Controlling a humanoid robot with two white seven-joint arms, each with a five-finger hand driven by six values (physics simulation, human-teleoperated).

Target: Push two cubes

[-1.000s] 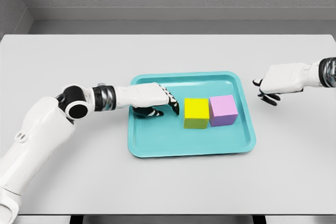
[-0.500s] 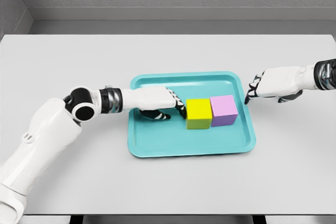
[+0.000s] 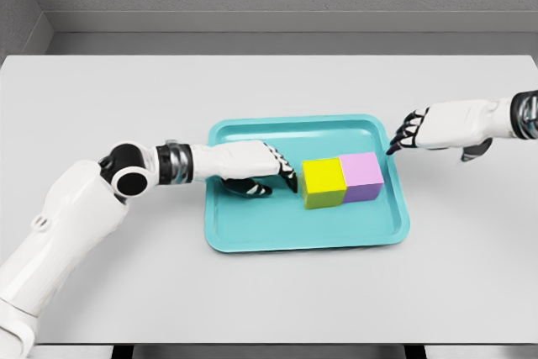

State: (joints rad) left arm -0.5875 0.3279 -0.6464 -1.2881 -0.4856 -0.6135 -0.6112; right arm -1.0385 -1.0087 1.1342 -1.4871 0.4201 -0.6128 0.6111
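Yellow cube (image 3: 324,182) and pink cube (image 3: 363,176) sat touching side by side, right of centre in the teal plastic tray (image 3: 252,229) on the white desk (image 3: 269,90). My left hand (image 3: 256,169) lay over the tray, fingers extended, holding nothing, fingertips (image 3: 290,179) just beside the yellow cube. My right hand (image 3: 420,130) hovered at the tray's upper right corner, fingers loosely spread, empty.

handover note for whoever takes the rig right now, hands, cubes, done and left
Left hand: inside the teal tray, fingers open, fingertips at the yellow cube's left face.
Right hand: open, hovering just outside the tray's right rim, holding nothing.
Yellow cube and pink cube sit side by side, touching, in the tray's right half.
Done: cubes are together.
Left: judge whether further pushing is needed.
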